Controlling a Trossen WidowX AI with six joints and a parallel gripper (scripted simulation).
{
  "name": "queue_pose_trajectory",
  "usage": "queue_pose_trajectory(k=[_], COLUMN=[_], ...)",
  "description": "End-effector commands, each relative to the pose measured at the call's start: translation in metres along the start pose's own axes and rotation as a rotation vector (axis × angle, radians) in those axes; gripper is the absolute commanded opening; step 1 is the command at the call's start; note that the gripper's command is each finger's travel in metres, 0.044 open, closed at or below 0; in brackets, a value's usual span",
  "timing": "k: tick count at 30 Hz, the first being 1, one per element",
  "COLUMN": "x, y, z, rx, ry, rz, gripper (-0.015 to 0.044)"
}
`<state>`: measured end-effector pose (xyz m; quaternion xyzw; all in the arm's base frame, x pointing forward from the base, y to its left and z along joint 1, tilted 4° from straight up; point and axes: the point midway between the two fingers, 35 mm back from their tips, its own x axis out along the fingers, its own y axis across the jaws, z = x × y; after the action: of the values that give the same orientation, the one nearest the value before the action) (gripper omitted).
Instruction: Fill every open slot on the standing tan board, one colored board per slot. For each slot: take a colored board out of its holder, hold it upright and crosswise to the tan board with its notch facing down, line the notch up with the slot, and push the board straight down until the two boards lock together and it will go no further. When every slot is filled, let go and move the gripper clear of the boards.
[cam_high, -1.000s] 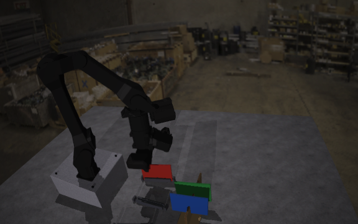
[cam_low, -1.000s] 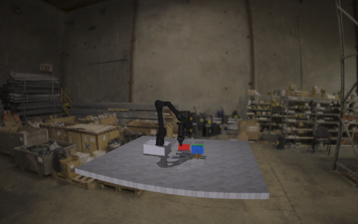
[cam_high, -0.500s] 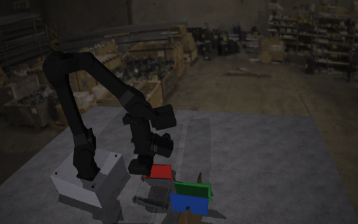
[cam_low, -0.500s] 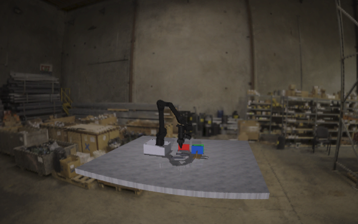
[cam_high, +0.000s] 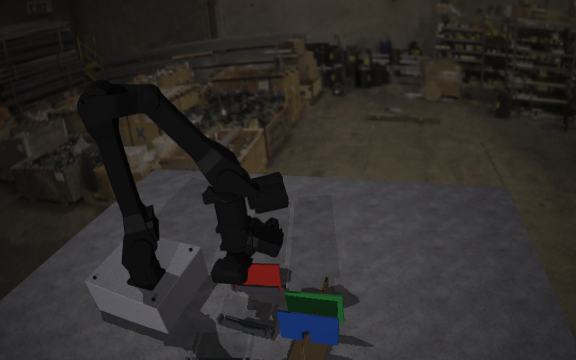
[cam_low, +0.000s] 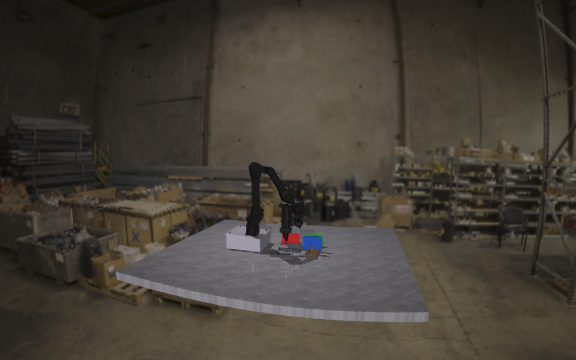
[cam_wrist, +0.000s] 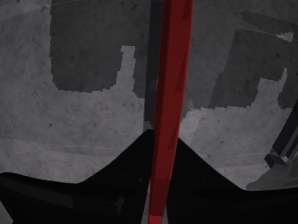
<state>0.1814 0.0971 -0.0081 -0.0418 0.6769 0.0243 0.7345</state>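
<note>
While the blue board (cam_high: 308, 328) (cam_low: 312, 243) and green board (cam_high: 332, 303) (cam_low: 320, 235) stood across the tan board (cam_high: 311, 349) (cam_low: 312, 254), the gripper (cam_high: 241, 281) (cam_low: 286, 239) (cam_wrist: 158, 137) clasped the red board (cam_high: 265, 275) (cam_low: 291, 238) (cam_wrist: 175, 65).

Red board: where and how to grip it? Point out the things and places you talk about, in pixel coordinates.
I'd take the red board (cam_high: 264, 275) (cam_low: 291, 238) (cam_wrist: 172, 75) by its upper end nearest the arm, coming straight down with one finger on each broad face. It stands on edge, thin enough to pinch, and its lower edge sits in the holder (cam_high: 270, 288).
</note>
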Motion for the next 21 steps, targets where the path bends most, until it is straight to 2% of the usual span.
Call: queue_pose_trajectory(k=[1,21], x=[0.0,-0.026], y=[0.0,0.0], z=[0.0,0.001], rx=[-0.003,-0.003], ry=[-0.002,-0.002], rz=[-0.001,-0.001], gripper=[0.0,0.0])
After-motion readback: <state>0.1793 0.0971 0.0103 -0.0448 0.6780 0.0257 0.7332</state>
